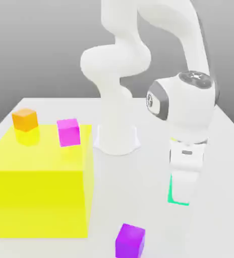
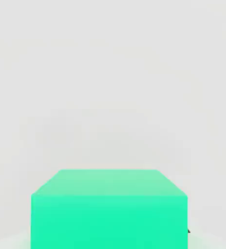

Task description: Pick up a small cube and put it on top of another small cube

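The small mint-green cube [image 1: 171, 195] rests on the white table toward the exterior view's right, mostly covered by my white hand. My gripper [image 1: 181, 198] has come straight down over it, and its fingers are shut on the cube's sides. In the hand view the same cube [image 2: 109, 209] looms very close, with its top face and one side face showing. A purple cube [image 1: 130, 241] lies on the table nearer the camera, to the exterior view's left of my gripper.
A big yellow block [image 1: 38, 196] stands at the exterior view's left, with an orange cube [image 1: 25, 119] and a magenta cube [image 1: 68, 132] on top of it. The arm's base [image 1: 116, 142] sits behind, at the table's middle.
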Robot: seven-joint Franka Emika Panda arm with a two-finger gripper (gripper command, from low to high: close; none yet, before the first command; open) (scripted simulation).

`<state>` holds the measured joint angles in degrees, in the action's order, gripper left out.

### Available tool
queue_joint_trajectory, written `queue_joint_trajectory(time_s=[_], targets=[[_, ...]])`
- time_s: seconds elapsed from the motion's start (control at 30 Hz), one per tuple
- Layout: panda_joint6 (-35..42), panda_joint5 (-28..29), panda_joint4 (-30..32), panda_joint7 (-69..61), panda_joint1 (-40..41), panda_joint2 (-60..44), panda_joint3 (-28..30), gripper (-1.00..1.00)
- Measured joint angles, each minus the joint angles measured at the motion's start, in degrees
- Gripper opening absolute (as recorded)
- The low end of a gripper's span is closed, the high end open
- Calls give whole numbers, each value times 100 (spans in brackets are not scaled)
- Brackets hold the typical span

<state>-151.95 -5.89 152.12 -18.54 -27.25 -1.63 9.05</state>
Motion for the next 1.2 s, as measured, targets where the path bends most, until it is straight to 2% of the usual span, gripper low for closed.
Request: queue_joint_trajectory(time_s=[0.17, 0.33, 0.57, 0.87, 0.93, 1.03, 1.07, 1.2], targets=[[1177, -109, -412, -1275, 589, 572, 396, -100], [2046, 168, -482, -2395, 1012, 1324, 889, -100], [3089, 1048, -503, -3653, 1834, 2491, 1600, -100], [4292, 2538, -495, -5018, 3239, 4111, 2265, -100], [4334, 2839, -342, -5240, 3491, 4434, 2354, -100], [3708, 3125, 130, -5293, 3598, 4336, 2621, -100], [3480, 3199, 281, -5290, 3608, 4264, 2715, 100], [3480, 3199, 281, -5290, 3608, 4264, 2715, 100]])
